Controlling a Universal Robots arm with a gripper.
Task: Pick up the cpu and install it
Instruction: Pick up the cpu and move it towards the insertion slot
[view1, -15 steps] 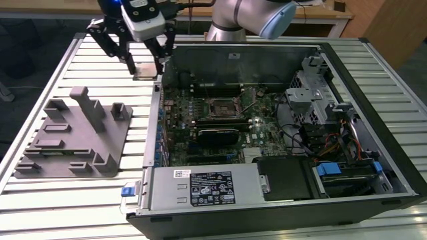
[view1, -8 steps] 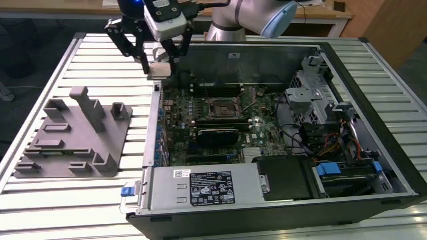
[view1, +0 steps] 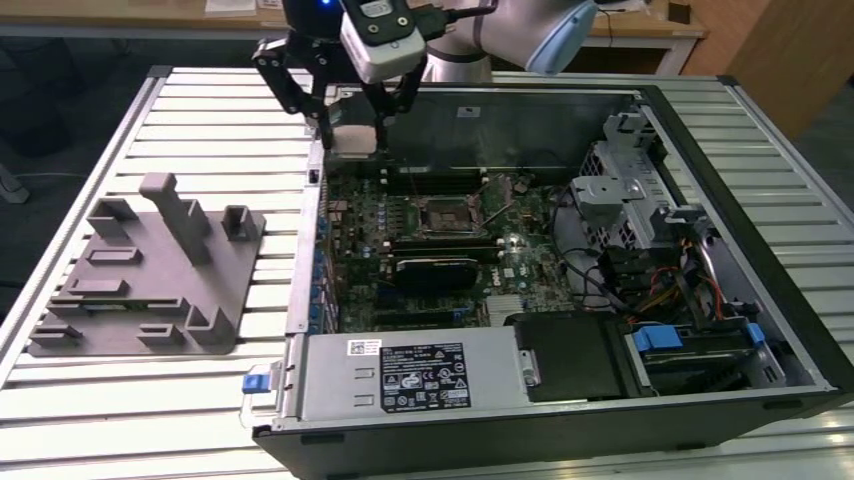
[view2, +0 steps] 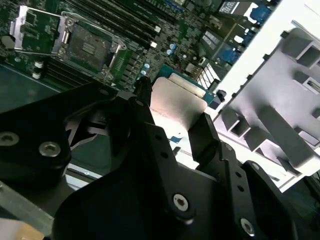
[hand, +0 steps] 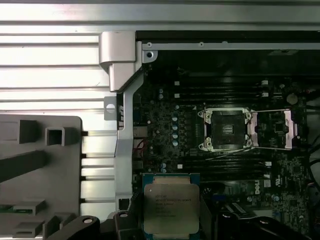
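Observation:
My gripper (view1: 352, 141) hangs over the far left corner of the open computer case, shut on the cpu (view1: 355, 137). The cpu (hand: 171, 205) is a pale silver square with a green rim, clamped by its edges between the black fingers (hand: 121, 220). In the second wrist view the cpu (view2: 177, 107) sits between the same fingers (view2: 207, 132). The black socket (view1: 447, 212) on the motherboard stands open, its metal frame (hand: 277, 130) folded aside. The socket (hand: 226, 129) lies some way from the held cpu, towards the exterior view's right and nearer the camera.
A grey plastic fixture (view1: 147, 270) with upright posts lies on the slatted table (view1: 80, 150) at the exterior view's left. Inside the case are memory slots (view1: 434, 183), a power supply (view1: 407, 375), drive cages (view1: 627, 185) and cables (view1: 654, 290). The case wall (hand: 122, 100) runs beside the gripper.

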